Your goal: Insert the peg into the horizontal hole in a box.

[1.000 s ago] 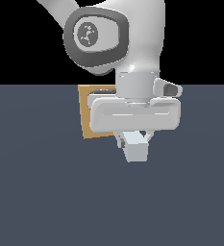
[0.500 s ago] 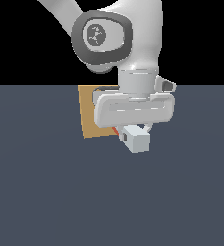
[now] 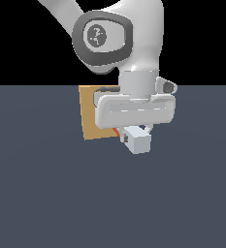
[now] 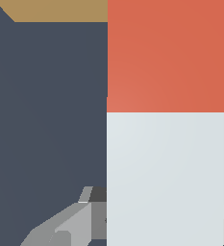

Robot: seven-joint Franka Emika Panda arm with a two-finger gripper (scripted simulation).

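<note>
One tool (image 3: 136, 137) only, clenched on the peg (image 3: 138, 141) near its pale end, red end aimed toward the box (image 3: 94, 117) behind. Since half a second ago, hardly moved, peg still angled at the box face. Hole hidden behind arm and tool; alignment impossible to confirm. Judged: approach stage, insertion not yet begun, finer lining-up probably needed.
</note>
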